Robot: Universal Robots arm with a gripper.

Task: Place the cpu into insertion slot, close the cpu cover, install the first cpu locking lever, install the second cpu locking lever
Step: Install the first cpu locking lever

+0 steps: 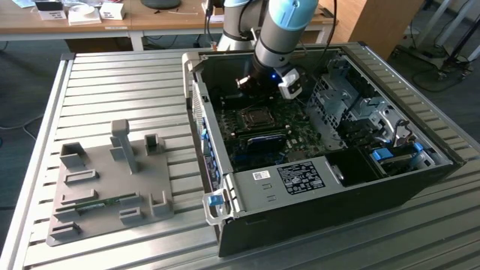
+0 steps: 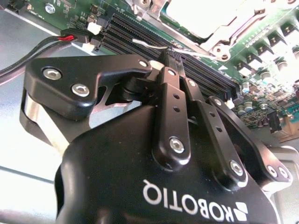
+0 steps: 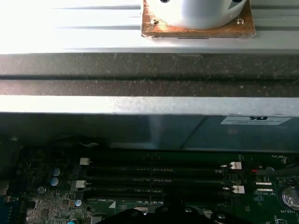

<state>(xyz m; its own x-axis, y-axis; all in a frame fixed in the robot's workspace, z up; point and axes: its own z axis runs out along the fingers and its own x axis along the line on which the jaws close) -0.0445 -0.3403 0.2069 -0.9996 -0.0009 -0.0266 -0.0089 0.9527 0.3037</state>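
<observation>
In the exterior view my gripper (image 1: 251, 87) reaches down into the open computer case (image 1: 390, 185), just behind the cpu socket (image 1: 257, 117) on the green motherboard (image 1: 300, 135). In the second wrist view the gripper (image 2: 169, 57) is shut, its two black fingers (image 2: 173, 100) pressed together with nothing seen between them. A thin metal locking lever (image 2: 148, 45) runs right past the fingertips, beside the black memory slots (image 2: 205, 74). I cannot tell whether they touch. Beyond it the silver cpu cover (image 2: 219, 41) lies flat on the socket, and the cpu (image 2: 196, 16) shows pale through its window.
The case's back wall (image 3: 149, 112) stands close behind the gripper, with memory slots (image 3: 154, 179) below it. A drive cage (image 1: 352, 107) and a blue clip (image 1: 383, 153) fill the case's right side. A grey fixture plate (image 1: 112, 185) lies on the slatted table (image 1: 127, 90) at the exterior view's left.
</observation>
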